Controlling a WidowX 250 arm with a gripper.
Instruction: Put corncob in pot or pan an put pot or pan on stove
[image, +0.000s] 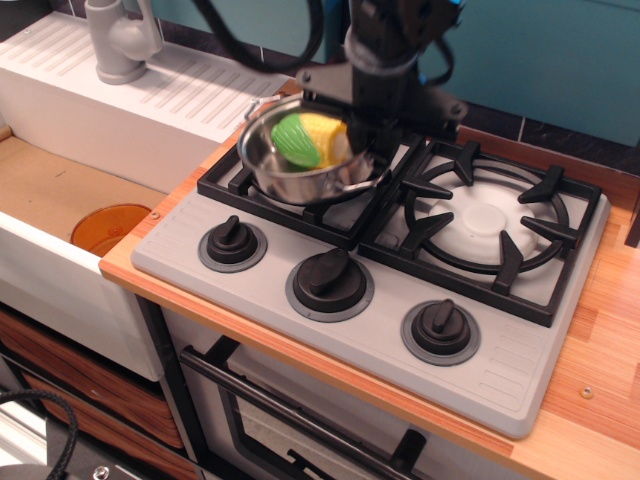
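Observation:
The shiny steel pot (268, 168) is over the left burner grate (232, 186) of the grey stove (520, 370), tipped a little. I cannot tell whether it rests on the grate. Inside it lies the corncob (310, 140), its green husk to the left and yellow kernels to the right. My gripper (362, 152) comes down from above onto the pot's right rim and is shut on it. The black arm hides the far right of the pot.
The right burner (487, 222) carries nothing. Three black knobs (330, 280) line the stove's front. An orange disc (108, 228) lies in the sink at left, with a grey faucet (120, 40) behind. Wooden counter (600, 380) runs along the right.

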